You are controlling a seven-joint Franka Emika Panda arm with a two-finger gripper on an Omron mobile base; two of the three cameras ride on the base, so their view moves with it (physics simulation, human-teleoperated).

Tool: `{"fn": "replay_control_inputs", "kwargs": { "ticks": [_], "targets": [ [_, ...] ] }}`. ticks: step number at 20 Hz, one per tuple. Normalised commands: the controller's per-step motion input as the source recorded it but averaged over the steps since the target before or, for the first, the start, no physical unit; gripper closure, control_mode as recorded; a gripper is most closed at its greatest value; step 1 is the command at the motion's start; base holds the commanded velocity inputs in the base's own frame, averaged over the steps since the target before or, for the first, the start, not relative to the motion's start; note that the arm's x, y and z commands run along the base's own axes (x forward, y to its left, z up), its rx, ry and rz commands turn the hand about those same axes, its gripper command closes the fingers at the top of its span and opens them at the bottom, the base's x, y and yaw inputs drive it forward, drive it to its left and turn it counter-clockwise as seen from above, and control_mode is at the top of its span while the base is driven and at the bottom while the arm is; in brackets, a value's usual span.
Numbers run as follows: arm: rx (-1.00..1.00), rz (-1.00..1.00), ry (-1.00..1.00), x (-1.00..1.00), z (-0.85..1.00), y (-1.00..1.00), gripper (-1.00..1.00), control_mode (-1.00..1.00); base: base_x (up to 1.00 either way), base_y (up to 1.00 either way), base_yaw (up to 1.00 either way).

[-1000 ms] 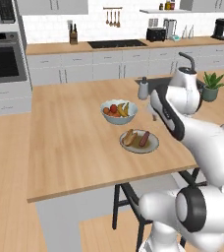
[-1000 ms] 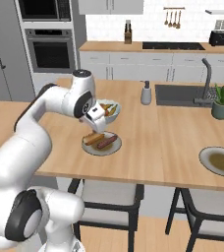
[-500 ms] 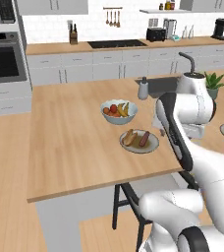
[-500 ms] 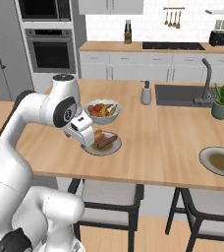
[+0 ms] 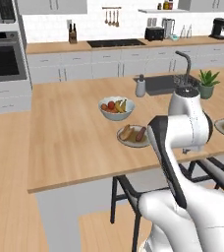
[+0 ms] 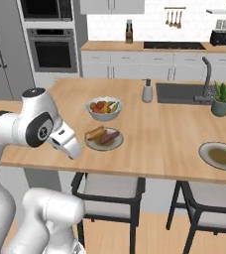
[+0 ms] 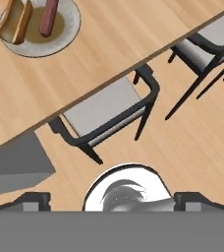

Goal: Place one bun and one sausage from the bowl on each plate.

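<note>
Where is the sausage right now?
The sausage lies on a plate beside a bun, near the counter's front edge, just in front of the fruit bowl in the right base view.

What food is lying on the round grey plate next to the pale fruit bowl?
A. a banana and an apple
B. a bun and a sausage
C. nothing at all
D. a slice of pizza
B: the round grey plate holds a golden-brown bun and a dark reddish sausage side by side, beside the pale fruit bowl.
</note>
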Motion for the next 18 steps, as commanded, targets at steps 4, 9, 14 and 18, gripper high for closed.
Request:
{"fn": "replay_control_inputs", "kwargs": {
  "ticks": [4,9,14,18],
  "targets": [
    [0.00,0.00,0.00,0.00,0.00,0.00,-1.00,1.00,-0.20,-0.91,0.00],
    [0.00,0.00,0.00,0.00,0.00,0.00,-1.00,1.00,0.23,-1.00,0.14],
    [0.00,0.00,0.00,0.00,0.00,0.00,-1.00,1.00,0.25,-1.00,0.14],
    [0.00,0.00,0.00,0.00,0.00,0.00,-1.00,1.00,0.00,-1.00,0.05]
  ]
}}
